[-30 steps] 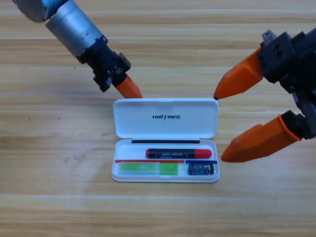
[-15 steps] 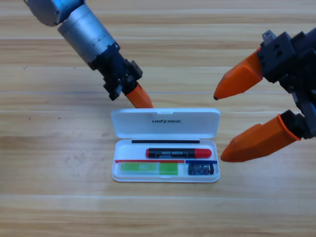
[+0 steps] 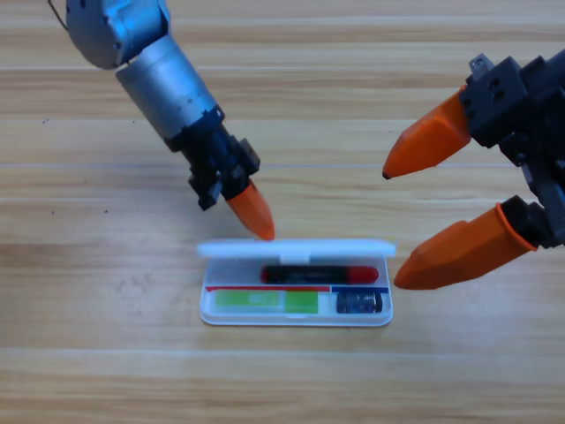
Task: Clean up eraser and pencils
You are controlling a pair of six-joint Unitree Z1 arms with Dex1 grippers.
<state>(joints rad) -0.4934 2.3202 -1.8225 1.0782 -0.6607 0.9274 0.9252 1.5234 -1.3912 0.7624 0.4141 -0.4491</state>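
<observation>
Nearest in the white case (image 3: 296,315) lie the white-and-green pencil (image 3: 266,301) on the left and the dark eraser (image 3: 357,303) on the right. Just behind them is the black pencil with a red end (image 3: 320,275). All three look light and stiff, so I think they need no more grasping. The lid (image 3: 296,248) stands half tilted over them; it is thin plastic and is best pushed at its far edge. The left pincer (image 3: 253,212) touches this edge and is closed. The right pincer (image 3: 419,221) waits wide open at the right, over the wooden surface (image 3: 88,353).
</observation>
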